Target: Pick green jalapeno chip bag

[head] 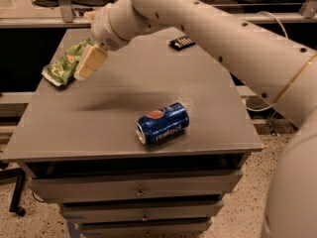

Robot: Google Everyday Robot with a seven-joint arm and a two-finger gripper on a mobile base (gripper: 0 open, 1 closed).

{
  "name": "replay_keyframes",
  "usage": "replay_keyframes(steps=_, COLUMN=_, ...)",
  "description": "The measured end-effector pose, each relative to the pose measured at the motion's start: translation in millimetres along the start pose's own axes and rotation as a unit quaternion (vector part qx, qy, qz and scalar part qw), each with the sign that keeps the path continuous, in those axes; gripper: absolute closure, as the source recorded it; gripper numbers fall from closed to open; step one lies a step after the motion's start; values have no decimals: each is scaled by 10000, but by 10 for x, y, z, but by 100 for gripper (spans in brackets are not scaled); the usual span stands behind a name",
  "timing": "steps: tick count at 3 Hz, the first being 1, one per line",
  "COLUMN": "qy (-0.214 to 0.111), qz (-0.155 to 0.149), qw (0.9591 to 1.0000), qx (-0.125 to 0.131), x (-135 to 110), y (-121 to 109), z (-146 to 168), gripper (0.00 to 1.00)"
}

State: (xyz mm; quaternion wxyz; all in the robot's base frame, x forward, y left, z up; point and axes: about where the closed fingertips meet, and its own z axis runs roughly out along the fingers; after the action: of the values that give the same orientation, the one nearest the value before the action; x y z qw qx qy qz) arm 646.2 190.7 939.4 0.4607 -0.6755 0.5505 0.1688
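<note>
tool [90,62] hangs over the far-left corner of the desk [114,98], at the right edge of the green jalapeno chip bag [60,67]. They overlap in view, contact unclear. Tool state: released, not clenched. The arm reaches in from the right, probably to meet the bag from its inboard side, pre-grasp by my read. Bag lies flat and crumpled near the desk's left edge, long axis diagonal from near-left to far-right, far end by the tool. Which end is its top: unreadable. Pepsi can [162,123] lies on its side near the front, well apart, no obstruction.
</note>
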Motion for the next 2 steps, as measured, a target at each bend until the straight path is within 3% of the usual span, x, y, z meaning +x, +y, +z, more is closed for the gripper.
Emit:
replay_keyframes(steps=1, qy=-155, qz=259, qw=9994, qx=179, x=9, y=-303, z=360, gripper=0)
replay_keyframes(steps=2, qy=-123, qz=519, qw=9983, qx=255, x=119, y=-450, z=647, gripper=0)
